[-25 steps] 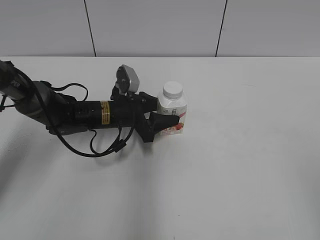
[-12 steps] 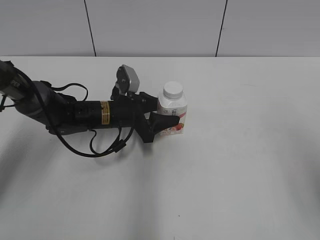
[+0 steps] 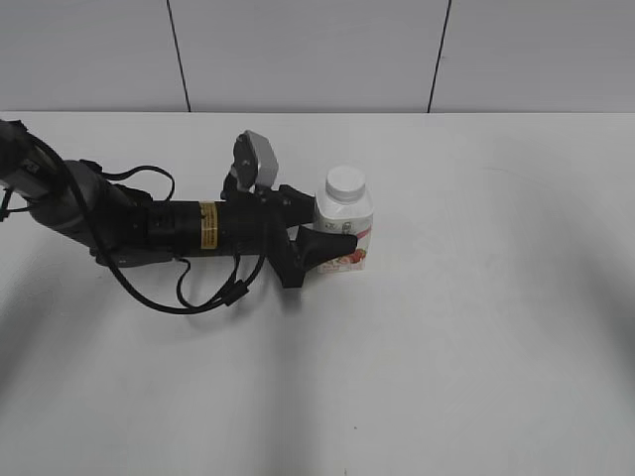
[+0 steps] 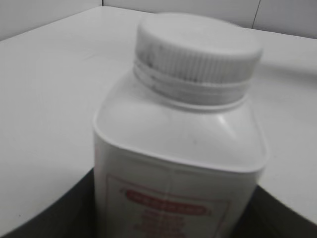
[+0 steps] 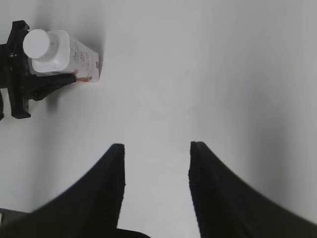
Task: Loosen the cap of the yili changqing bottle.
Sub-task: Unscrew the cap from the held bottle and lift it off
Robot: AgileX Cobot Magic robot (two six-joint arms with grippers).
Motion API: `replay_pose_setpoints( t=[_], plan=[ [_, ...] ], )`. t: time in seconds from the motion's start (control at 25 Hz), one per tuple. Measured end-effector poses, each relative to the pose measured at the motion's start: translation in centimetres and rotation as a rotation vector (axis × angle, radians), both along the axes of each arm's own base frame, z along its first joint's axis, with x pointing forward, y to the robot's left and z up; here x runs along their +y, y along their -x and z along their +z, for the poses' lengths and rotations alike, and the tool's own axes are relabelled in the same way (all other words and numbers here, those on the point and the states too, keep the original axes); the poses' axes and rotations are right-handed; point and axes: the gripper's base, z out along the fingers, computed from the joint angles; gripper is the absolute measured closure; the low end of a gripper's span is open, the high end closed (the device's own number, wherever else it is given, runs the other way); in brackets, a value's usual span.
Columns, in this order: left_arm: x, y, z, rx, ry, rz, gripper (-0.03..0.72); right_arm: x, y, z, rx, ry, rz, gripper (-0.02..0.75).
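Note:
The yili changqing bottle stands upright on the white table, small and white with a pink-red label. Its white ribbed cap sits on the neck. My left gripper reaches in from the left, lying low, and is shut on the bottle's body, one finger on each side. The left wrist view is filled by the bottle and cap, with dark fingers at the bottom corners. My right gripper hangs open high over bare table, far from the bottle and cap. It holds nothing.
The white table stretches around the bottle, with a grey panelled wall behind. The left arm's black body and looped cables lie across the table's left half. The right arm is outside the exterior view.
The bottle and the left gripper holding it have shifted very slightly to the right. Otherwise the exterior view is the same.

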Motion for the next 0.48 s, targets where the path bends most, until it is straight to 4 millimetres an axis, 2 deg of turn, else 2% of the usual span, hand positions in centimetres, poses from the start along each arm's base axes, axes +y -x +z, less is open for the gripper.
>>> replay_pose_setpoints(
  t=[0.16,0.28,0.48],
  plan=[
    [0.0,0.1,0.0,-0.002,-0.002,-0.011,0.265,3.1,-3.8,-0.2,0.109,-0.011,0.044,0.391],
    [0.0,0.2,0.0,-0.004,-0.005,-0.021,0.265,6.6,-6.4,-1.3,0.190,0.038,0.073,0.392],
    [0.0,0.2,0.0,-0.006,-0.007,-0.031,0.265,10.7,-10.2,-3.1,0.257,0.071,0.080,0.392]
  ],
)
